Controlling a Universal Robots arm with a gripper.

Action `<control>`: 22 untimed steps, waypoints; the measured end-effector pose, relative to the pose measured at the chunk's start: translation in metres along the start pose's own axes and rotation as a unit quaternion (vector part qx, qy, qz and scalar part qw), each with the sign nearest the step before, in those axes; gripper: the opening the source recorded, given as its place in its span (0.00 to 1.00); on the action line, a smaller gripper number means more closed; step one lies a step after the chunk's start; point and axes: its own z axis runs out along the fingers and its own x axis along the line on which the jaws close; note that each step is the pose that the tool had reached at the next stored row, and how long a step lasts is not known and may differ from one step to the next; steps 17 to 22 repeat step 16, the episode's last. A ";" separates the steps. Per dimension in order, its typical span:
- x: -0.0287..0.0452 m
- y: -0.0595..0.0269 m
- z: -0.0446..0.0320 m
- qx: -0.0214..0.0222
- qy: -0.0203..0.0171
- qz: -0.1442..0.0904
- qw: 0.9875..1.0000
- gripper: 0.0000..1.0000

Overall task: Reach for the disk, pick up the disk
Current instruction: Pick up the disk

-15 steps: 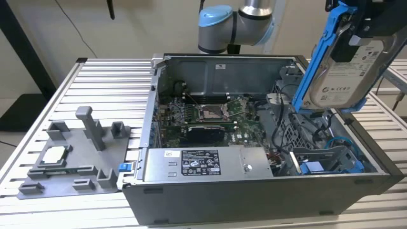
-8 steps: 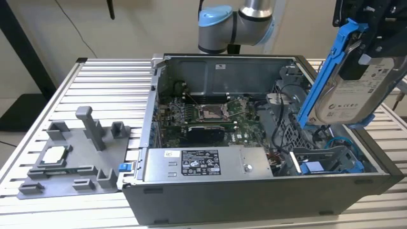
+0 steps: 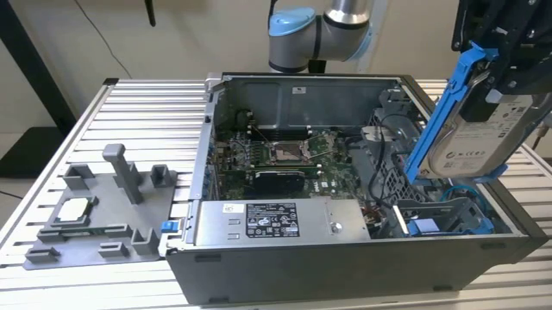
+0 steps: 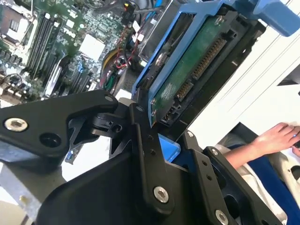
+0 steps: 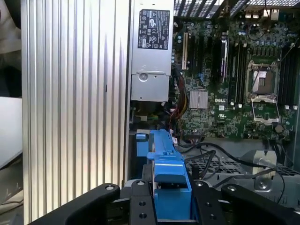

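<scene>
A ribbed aluminium table (image 3: 147, 103) of long parallel slats carries the scene, lit evenly and brightly from above. Behind it stands a plain cream wall (image 3: 181, 32) with a thin dark cable (image 3: 102, 40) hanging down it. A black post (image 3: 35, 64) rises at the exterior view's left over a dark floor (image 3: 22, 152).
</scene>
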 end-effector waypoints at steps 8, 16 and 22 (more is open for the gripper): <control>0.0095 -0.0134 0.0138 -0.001 0.000 0.000 1.000 0.00; 0.0099 -0.0135 0.0159 -0.001 0.000 0.000 1.000 0.00; 0.0099 -0.0135 0.0159 -0.001 0.000 0.000 1.000 0.00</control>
